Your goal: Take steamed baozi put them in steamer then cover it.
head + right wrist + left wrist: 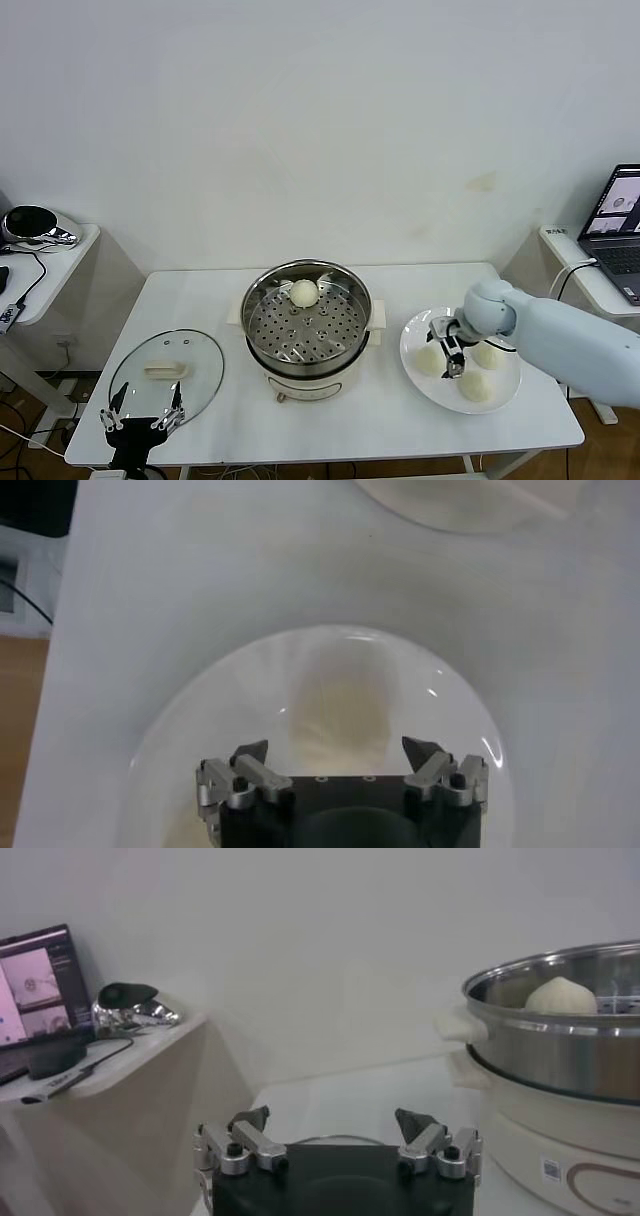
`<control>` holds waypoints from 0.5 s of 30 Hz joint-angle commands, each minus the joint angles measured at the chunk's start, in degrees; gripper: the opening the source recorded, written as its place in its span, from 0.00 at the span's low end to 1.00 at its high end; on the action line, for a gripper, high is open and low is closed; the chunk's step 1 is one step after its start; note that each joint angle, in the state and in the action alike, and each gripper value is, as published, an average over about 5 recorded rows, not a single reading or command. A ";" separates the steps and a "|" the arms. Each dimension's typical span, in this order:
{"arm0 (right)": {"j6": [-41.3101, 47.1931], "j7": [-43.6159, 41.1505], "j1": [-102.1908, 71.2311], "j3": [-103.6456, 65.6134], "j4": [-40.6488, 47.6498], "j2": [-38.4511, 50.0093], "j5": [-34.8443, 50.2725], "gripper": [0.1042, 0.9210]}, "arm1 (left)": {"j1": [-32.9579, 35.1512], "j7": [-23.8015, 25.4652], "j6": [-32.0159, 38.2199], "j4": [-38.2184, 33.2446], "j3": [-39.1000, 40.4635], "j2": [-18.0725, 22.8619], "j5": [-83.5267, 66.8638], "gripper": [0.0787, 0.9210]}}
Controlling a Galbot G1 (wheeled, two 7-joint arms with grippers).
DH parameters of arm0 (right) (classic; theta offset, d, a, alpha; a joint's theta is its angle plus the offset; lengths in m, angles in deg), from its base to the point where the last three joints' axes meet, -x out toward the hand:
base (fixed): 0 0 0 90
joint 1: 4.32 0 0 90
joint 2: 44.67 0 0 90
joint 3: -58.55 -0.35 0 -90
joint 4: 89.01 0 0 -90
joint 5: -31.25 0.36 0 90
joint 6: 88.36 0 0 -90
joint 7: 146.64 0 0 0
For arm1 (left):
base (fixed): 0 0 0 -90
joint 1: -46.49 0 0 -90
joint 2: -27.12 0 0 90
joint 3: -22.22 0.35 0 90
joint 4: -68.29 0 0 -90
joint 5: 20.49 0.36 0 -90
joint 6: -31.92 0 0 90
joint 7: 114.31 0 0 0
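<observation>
The steamer stands mid-table with one baozi on its perforated tray; it also shows in the left wrist view with that baozi. Three baozi lie on the white plate: one on the left, one at the back, one in front. My right gripper is open, low over the plate beside the left baozi, which shows blurred in line with the gap between the fingers. The glass cover lies flat at the front left. My left gripper is open and empty at its near edge.
A side table with a silver object stands to the left. A laptop sits on a stand at the right. The plate sits toward the table's right front corner.
</observation>
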 commanded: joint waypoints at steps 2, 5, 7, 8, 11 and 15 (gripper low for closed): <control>-0.43 0.09 -2.14 -1.32 3.62 -2.83 -2.21 0.83 | 0.04 -0.01 0.03 0.04 0.10 0.09 0.12 0.88; -0.35 0.12 -2.11 -1.50 4.00 -3.18 -2.22 0.77 | -0.05 -0.03 0.04 0.25 0.08 0.10 0.13 0.88; -0.37 0.08 -2.08 -1.66 4.06 -3.34 -2.04 0.73 | -0.09 -0.02 0.06 0.29 0.09 0.11 0.14 0.88; -0.37 0.05 -2.08 -1.72 4.02 -3.41 -1.93 0.71 | -0.11 -0.02 0.06 0.27 0.10 0.13 0.14 0.88; -0.26 -0.32 -1.99 -1.73 3.67 -3.39 -1.63 0.63 | -0.19 -0.01 0.06 0.22 0.13 0.18 0.14 0.88; -0.19 -1.06 -1.29 -1.60 2.61 -2.49 -1.04 0.58 | -0.21 -0.01 0.06 0.23 0.27 0.21 0.16 0.88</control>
